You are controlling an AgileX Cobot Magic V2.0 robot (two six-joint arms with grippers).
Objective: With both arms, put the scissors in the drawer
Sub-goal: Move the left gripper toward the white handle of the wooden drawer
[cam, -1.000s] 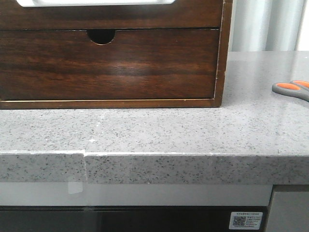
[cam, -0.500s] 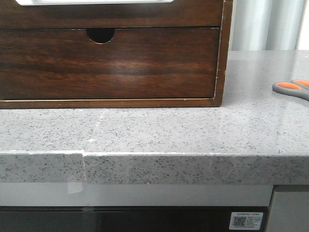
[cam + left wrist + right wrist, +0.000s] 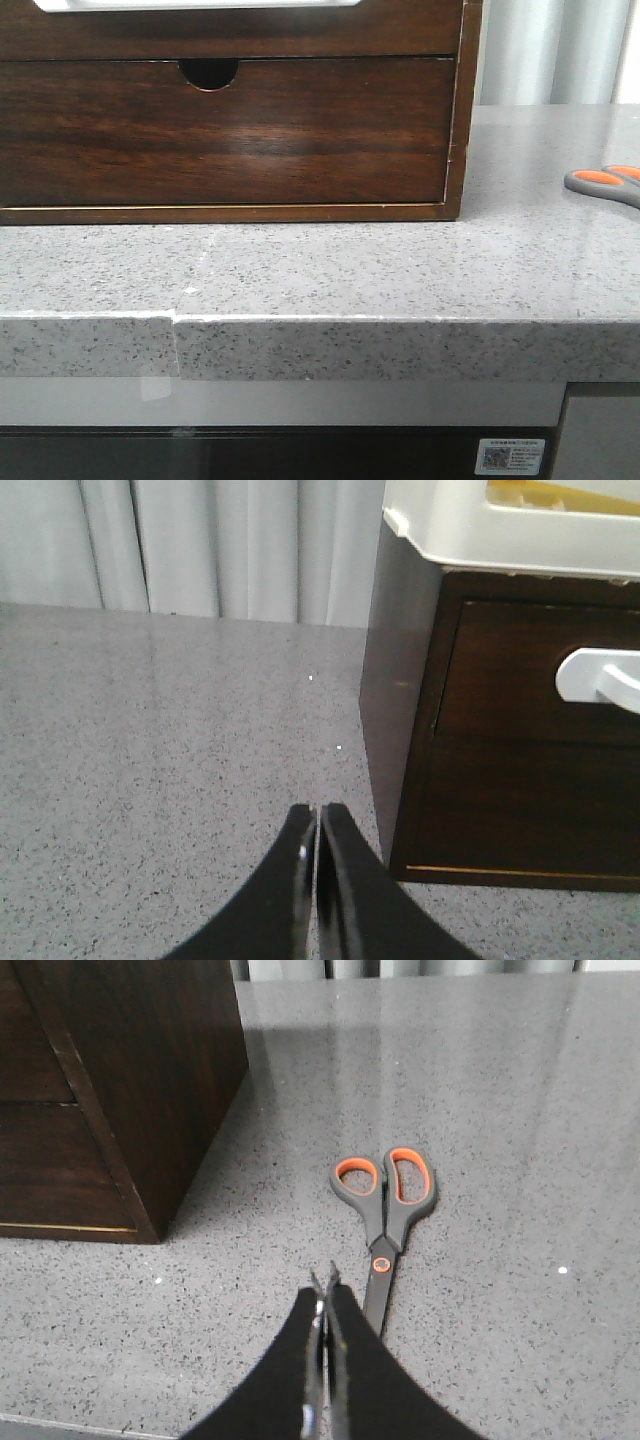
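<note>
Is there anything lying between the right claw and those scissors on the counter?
Nothing visible. In the right wrist view the right gripper, fingers together, hangs just beside the scissors, which lie flat on the bare grey countertop to the right of the wooden cabinet.

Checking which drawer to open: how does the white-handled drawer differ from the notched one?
The drawer carries a raised white handle; the notched drawer has only a half-round cutout at its top edge. In the front view the notched drawer sits lower, showing its whole face, while the other is cropped. Both are dark glossy wood and shut.
</note>
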